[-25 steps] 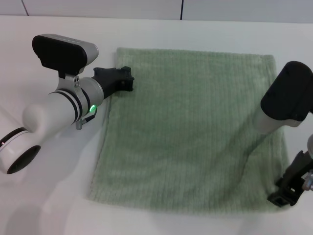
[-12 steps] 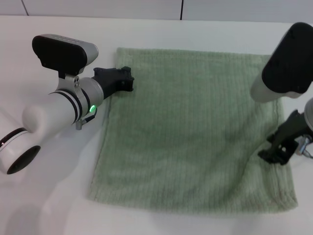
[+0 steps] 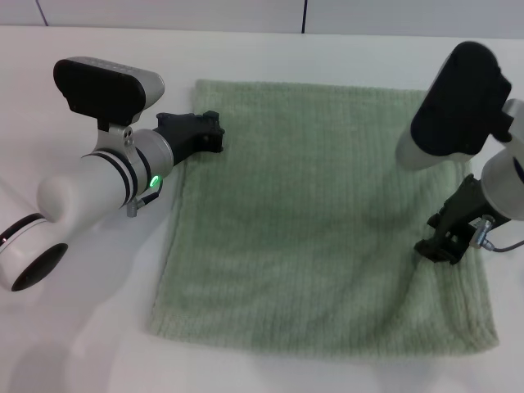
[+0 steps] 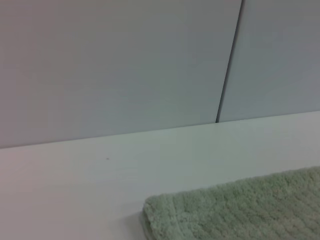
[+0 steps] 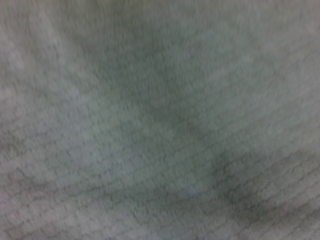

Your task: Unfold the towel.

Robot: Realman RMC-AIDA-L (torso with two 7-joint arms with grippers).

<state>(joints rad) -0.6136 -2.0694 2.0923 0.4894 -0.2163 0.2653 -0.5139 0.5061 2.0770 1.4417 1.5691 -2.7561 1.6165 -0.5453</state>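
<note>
Nearest to where I am standing, the towel (image 3: 319, 221) is lying flat on the white counter (image 3: 82, 352), its near hem running across in front of the robot and flaring out a little at the near right corner. It is looking like a single spread layer, though I cannot tell whether a fold is hiding underneath.

Further in, the right gripper (image 3: 446, 241) is hovering over the towel's right edge, roughly halfway between the near and far hems, so the cloth is sitting directly beneath its jaws and stretching away toward the robot's left. Whether those jaws are spread or pressed together I cannot tell; the right wrist view is showing nothing but ribbed terry filling the frame, which suggests the arm is sitting low over the cloth.

Farthest back, the left gripper (image 3: 196, 133) is resting at the towel's far left corner, jaws apparently pinching that edge, though I would not swear to it. Of the 2 arms, the right is the nearer to any loose edge.
</note>
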